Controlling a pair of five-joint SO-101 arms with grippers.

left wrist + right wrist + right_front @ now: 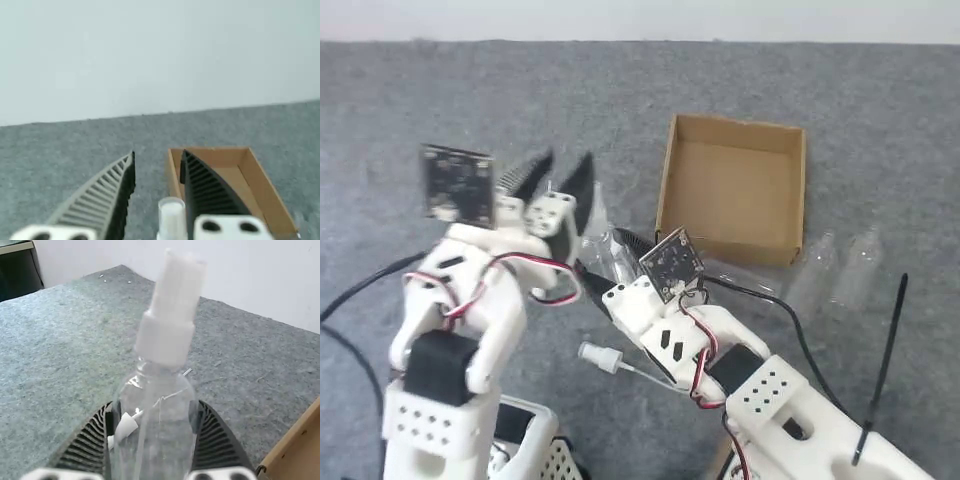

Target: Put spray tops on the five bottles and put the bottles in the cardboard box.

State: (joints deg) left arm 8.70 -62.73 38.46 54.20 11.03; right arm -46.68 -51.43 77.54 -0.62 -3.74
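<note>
- High view: the left gripper point(570, 157) hangs over the middle of the table point(440, 100), fingers apart.
- Just beside it the right gripper point(600, 250) is clamped on a clear bottle point(610, 262), lifted off the table.
- The cardboard box point(732, 190) sits open toward the far edge, right of centre. Its inside is bare as far as this view shows.
- Two bare bottles point(860, 262) lie side by side toward the right edge, just beside the box's near right corner.
- A loose spray top point(603, 357), tube attached, lies toward the near edge between the two arms.
- A black cable point(885, 360) runs along the right arm near the right edge.
- Left wrist view: the left gripper point(157, 157) is partly open. A white spray top point(171, 212) stands in the gap, and I cannot tell whether either finger touches it.
- Beyond the fingers point(207, 192) lies the cardboard box point(252, 167), with the far edge and a pale wall point(160, 55) behind.
- Right wrist view: the right gripper point(154, 410) squeezes the bottle point(155, 425) from both sides, fingers point(90, 440) tight on the clear body.
- The spray top point(170, 310) is seated on the bottle's neck, pointing up and away from the camera.
- A corner of the cardboard box point(300, 450) shows near the gripper.
</note>
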